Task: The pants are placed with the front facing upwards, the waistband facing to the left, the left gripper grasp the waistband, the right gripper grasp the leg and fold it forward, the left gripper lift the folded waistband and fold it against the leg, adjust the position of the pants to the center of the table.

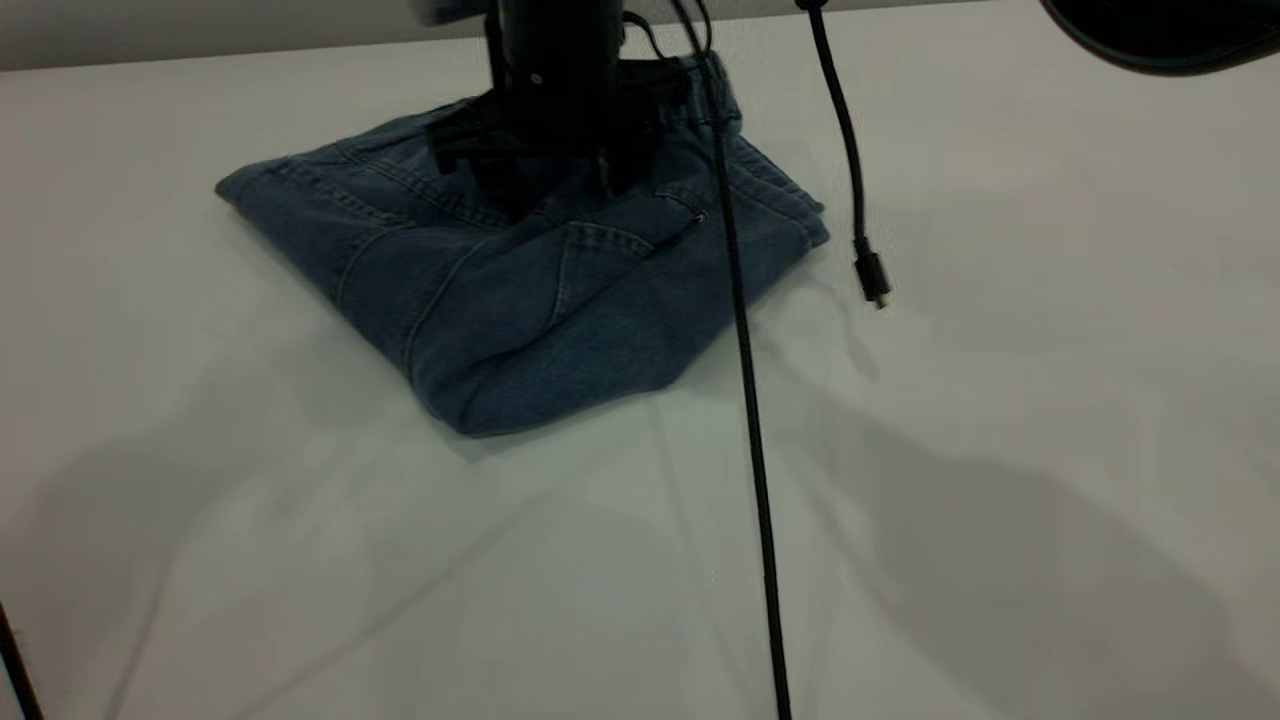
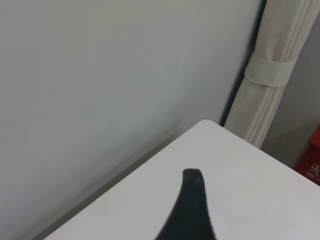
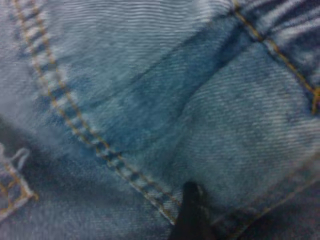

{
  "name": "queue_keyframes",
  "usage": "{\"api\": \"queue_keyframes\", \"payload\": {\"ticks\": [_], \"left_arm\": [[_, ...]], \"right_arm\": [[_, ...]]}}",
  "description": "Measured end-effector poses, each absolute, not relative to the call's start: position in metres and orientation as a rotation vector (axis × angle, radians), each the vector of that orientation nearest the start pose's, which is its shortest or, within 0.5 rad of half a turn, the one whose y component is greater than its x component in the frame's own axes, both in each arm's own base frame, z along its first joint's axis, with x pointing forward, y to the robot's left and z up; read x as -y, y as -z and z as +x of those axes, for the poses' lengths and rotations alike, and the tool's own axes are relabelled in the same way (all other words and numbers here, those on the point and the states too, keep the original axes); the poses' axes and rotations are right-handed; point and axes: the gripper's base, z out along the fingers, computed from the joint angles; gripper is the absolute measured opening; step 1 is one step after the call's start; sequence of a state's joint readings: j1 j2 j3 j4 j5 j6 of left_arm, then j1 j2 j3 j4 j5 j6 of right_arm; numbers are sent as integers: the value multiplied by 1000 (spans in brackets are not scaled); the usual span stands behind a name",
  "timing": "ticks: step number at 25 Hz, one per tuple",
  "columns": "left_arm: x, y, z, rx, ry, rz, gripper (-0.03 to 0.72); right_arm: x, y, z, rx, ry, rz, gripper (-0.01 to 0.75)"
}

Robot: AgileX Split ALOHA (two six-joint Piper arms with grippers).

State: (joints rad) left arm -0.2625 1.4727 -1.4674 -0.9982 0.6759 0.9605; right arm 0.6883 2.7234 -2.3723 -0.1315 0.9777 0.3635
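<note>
Folded into a compact bundle, the short blue denim pants (image 1: 520, 280) lie upper left of centre on the pale grey worktop (image 1: 1000, 450), where the black right pincer (image 1: 555, 190) presses down, probably to slide them; its opening is unclear.

We see the pants (image 1: 520, 300) in mid-blue denim, paler and faded toward the fold nearest the camera, with darker seams curving across them; close up, their twill weave carries rows of orange-gold stitching (image 3: 85, 127). The table (image 1: 1000, 480) under the pants is plain white to pale grey, unpatterned, and the gripper (image 1: 560, 175) on top of the pants is black, as are the cables (image 1: 745, 380) hanging beside them. Off the table's far corner we note a cream, ribbed curtain (image 2: 272, 75) and a grey-white wall (image 2: 110, 85).
</note>
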Motion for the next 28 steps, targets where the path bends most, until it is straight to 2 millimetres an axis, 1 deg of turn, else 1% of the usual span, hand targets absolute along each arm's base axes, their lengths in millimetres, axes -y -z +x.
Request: {"api": "queue_keyframes", "payload": {"ticks": [3,6,8,14,17,20,21,28], "left_arm": [[132,-426,309,-1765,651,684,573],[133,-427,308,-1760,661,677,573],[133,-427,308,-1750,662,682,573],[132,-432,305,-1732,651,682,573],[130,-439,298,-1708,643,678,573],[128,-445,294,-1691,637,674,573],[128,-446,293,-1687,636,675,573],[126,-454,284,-1660,630,675,573]], "right_arm": [[-336,-73,431,-2793,-9,-427,495],[-333,-73,429,-2831,14,-316,495],[-333,-72,427,-2867,-4,-216,495],[-338,-70,417,-2994,-140,116,495],[-340,-70,413,-3033,-176,178,495],[-340,-69,408,-3079,-163,305,495],[-339,-69,407,-3087,-151,366,495],[-338,-69,407,-3043,-128,613,495]]}}
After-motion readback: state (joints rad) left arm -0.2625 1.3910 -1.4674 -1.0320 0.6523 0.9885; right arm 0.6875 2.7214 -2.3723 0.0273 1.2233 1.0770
